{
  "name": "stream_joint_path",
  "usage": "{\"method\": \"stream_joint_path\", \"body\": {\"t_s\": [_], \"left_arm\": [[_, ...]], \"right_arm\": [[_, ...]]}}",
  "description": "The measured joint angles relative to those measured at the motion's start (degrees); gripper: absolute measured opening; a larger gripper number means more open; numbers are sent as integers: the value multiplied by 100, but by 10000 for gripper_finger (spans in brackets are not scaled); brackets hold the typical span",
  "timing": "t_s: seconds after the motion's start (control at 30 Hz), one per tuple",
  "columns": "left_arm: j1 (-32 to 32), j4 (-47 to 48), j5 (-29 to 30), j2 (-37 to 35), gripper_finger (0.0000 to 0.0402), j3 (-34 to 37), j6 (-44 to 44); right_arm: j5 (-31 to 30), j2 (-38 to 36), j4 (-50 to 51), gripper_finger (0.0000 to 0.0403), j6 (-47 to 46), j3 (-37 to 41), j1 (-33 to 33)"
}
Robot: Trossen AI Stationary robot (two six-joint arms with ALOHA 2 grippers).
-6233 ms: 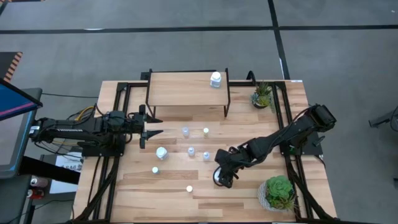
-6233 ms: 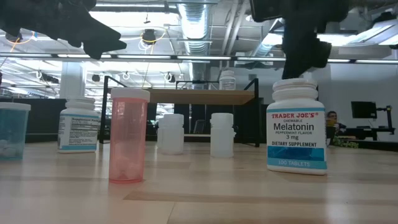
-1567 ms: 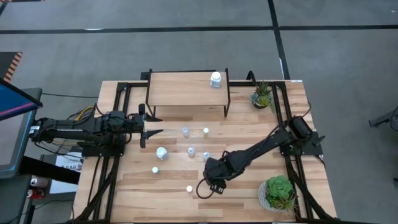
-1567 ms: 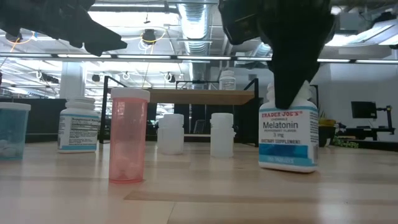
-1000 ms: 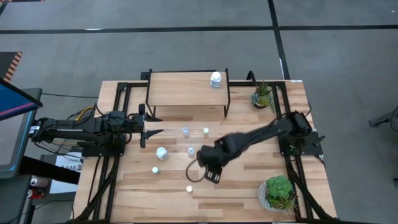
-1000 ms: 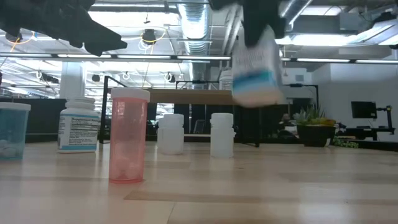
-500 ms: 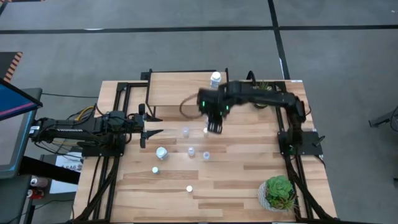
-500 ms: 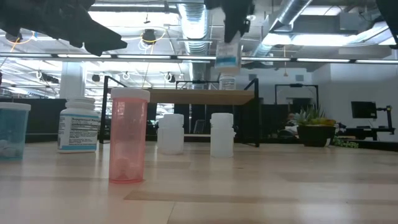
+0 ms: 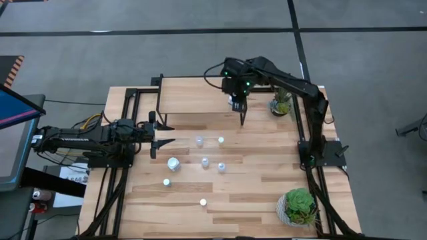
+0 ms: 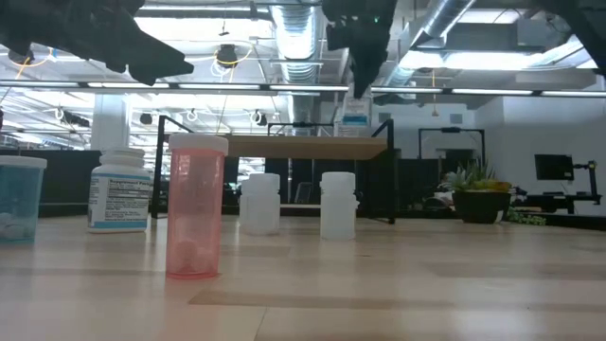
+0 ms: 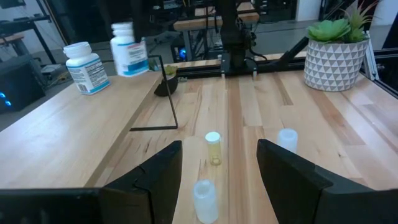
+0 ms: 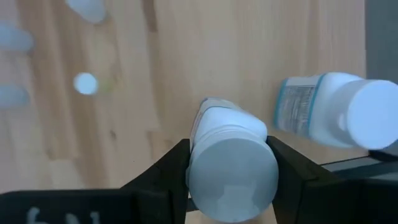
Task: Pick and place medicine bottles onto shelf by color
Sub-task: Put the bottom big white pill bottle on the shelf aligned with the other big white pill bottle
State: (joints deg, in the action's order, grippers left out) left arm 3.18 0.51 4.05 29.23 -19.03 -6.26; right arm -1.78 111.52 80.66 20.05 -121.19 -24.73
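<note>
My right gripper [image 9: 237,100] hangs over the right end of the shelf [image 9: 193,97], shut on a white medicine bottle [image 12: 229,163] with a blue-banded label [image 11: 129,48]. A second white bottle [image 11: 86,67] stands on the shelf just beside it [image 12: 336,112]. Several small bottles stand upright on the tabletop: pale translucent ones [image 9: 199,141], a yellowish one [image 11: 212,147] and a larger white one [image 9: 173,163]. My left gripper [image 9: 165,137] waits open at the table's left, level, nothing between its fingers [image 11: 219,168]. My right gripper pinches the white bottle at its cap end [image 12: 231,167], one finger [image 12: 165,171] on each side. The fingers come from above, pointing steeply down. The bottle hangs below them, nearly upright, clear of the shelf board [image 11: 129,48].
A potted plant [image 9: 283,101] stands right of the shelf, another [image 9: 300,205] at the near right corner. A pink translucent bottle [image 10: 194,204] stands near the table's front. Black frame rails [image 9: 307,133] run along both sides. Bare shelf board lies left of the two bottles.
My right gripper has carried the white bottle up from the table's middle and toward the far edge, to above the shelf's right end, rolling its wrist on the way. The bottle stays in its hold, clear of table and shelf.
</note>
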Motion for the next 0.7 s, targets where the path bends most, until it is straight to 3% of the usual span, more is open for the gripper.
{"method": "stream_joint_path", "body": {"t_s": [0.2,0.7], "left_arm": [[2,0,0,0,197,0,2],[0,0,0,0,197,2,2]], "right_arm": [[11,26,-196,167,662,45,-205],[204,37,-437,171,1216,55,-374]]}}
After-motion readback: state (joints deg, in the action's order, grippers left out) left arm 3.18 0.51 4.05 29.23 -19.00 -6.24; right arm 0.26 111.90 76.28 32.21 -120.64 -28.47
